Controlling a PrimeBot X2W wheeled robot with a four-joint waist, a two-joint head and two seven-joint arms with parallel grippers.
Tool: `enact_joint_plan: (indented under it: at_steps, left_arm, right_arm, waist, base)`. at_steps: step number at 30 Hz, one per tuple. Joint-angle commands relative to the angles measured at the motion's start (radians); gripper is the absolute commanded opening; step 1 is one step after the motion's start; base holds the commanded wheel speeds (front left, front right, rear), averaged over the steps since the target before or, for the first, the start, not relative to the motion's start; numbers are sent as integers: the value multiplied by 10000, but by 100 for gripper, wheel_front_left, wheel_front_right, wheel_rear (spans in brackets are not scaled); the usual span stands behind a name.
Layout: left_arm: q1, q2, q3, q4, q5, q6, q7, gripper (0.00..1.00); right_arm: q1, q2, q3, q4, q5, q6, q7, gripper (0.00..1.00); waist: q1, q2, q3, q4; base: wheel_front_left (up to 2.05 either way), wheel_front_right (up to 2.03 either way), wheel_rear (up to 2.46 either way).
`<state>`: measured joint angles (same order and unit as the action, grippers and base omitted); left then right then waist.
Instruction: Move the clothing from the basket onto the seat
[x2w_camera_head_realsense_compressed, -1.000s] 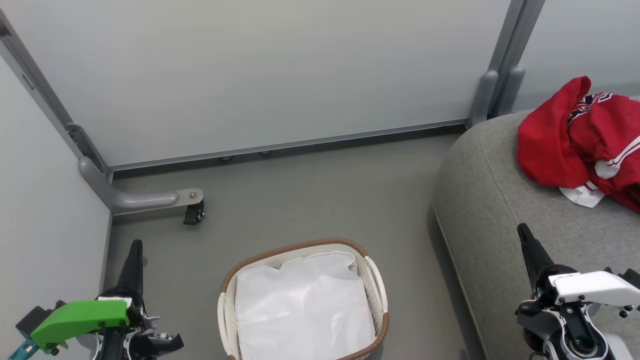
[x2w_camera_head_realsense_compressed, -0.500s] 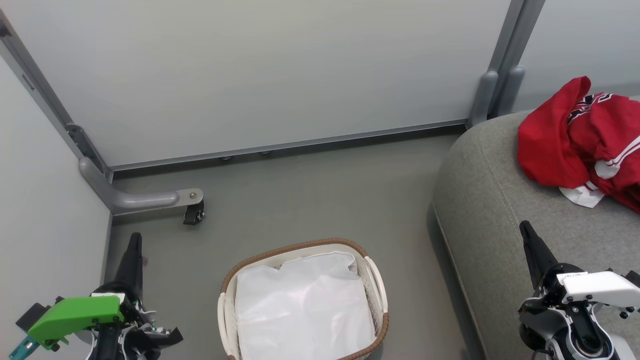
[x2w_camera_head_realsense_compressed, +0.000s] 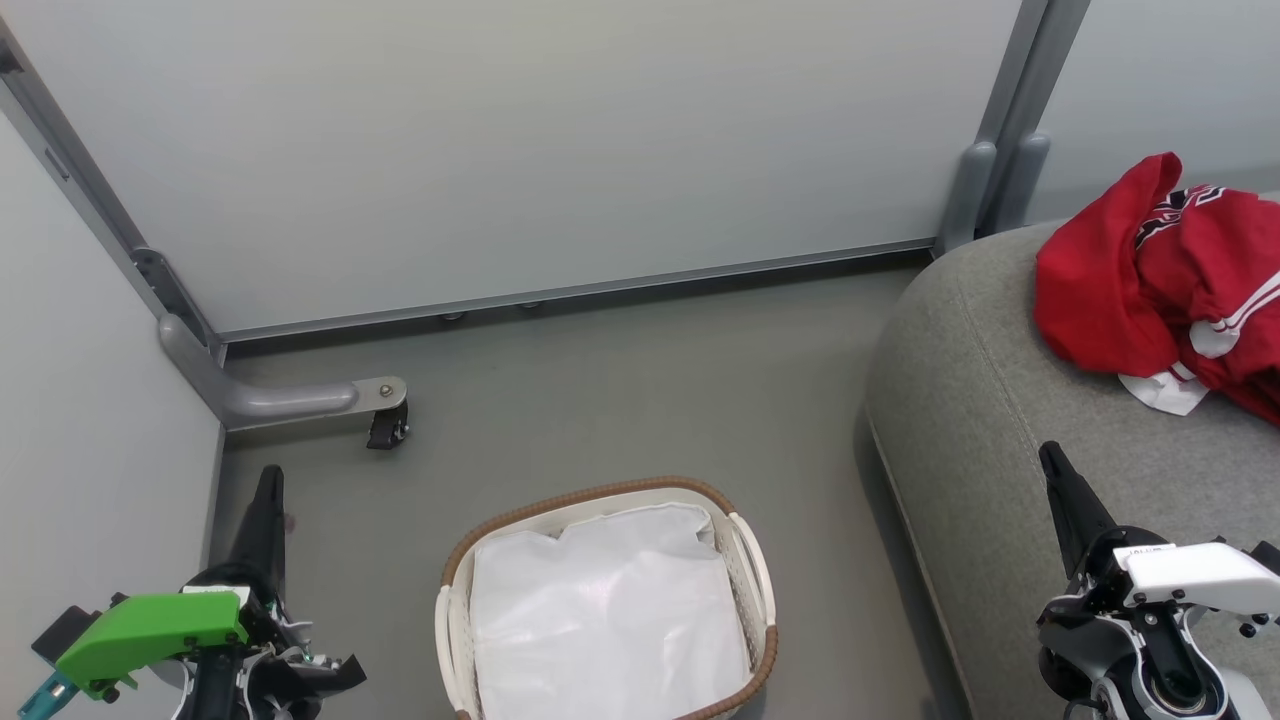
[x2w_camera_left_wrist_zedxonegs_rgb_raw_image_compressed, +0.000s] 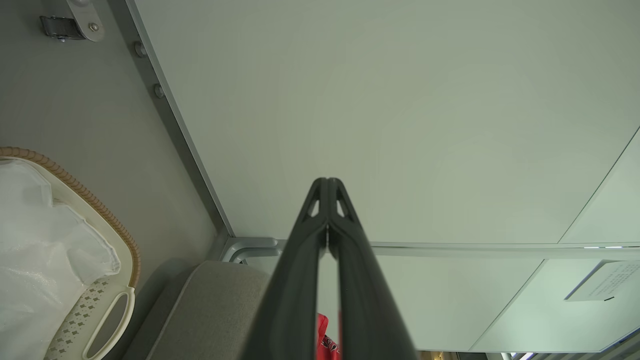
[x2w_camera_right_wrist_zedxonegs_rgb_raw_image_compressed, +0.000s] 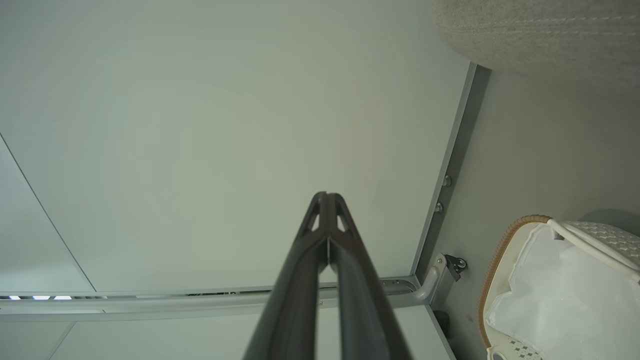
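Left claw (x2w_camera_left_wrist_zedxonegs_rgb_raw_image_compressed: 327, 182), right claw (x2w_camera_right_wrist_zedxonegs_rgb_raw_image_compressed: 327, 196) pressed together, empty; head view: clothing (x2w_camera_head_realsense_compressed: 1130, 290) on seat (x2w_camera_head_realsense_compressed: 980, 420).

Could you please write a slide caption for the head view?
Red clothing lies on the grey seat; the basket holds its white liner.

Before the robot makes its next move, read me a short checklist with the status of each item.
1. Clothing lies on the seat: ok.
2. Basket holds its white liner and no red fabric: ok.
3. Left gripper has its fingers together and nothing between them: ok.
4. Right gripper has its fingers together, is empty, and sits apart from the clothing: ok.
5. All of the clothing rests on the seat: cannot tell, since it runs off the right edge of the head view.
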<state>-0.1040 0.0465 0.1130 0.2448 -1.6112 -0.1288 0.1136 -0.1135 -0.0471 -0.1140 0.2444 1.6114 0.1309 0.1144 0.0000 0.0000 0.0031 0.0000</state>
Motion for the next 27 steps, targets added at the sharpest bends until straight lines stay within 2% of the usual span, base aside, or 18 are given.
enact_joint_plan:
  at_steps: [1,27]
  left_arm:
    - [-98,69,27,-14,-33,-38,47,0]
    - [-97,70,25,-16,-32,-38,46,0]
  right_arm:
    - [108,-59,-22,-28,30,-3,32,0]
    - [107,-59,-21,-28,31,-3,31,0]
  waist:
    - [0,0,0,0]
    - [0,0,0,0]
  base:
    - [0,0,0]
    - [0,0,0]
